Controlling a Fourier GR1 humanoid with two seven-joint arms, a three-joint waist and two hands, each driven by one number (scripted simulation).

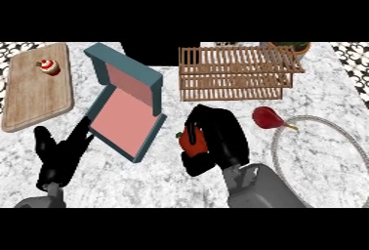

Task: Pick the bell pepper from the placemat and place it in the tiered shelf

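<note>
At six o'clock the two grey forearms are cut off by the lower edge. The left hand [59, 156] rests at eight o'clock, fingers straight and spread, holding nothing. Right of centre, the right hand [216, 139] curls round the bell pepper [192, 140], hiding most of it. At four o'clock the placemat [317, 146] runs off the right edge; a red pear [269, 117] sits at its rim. A teal open box [130, 105] lies at ten o'clock. Bare marble counter [180, 110] separates the hand from the tiered shelf [234, 73] at one o'clock. The cutting board [36, 88] carries a cupcake [49, 67]; a potted plant [294, 47] is partly hidden.
</note>
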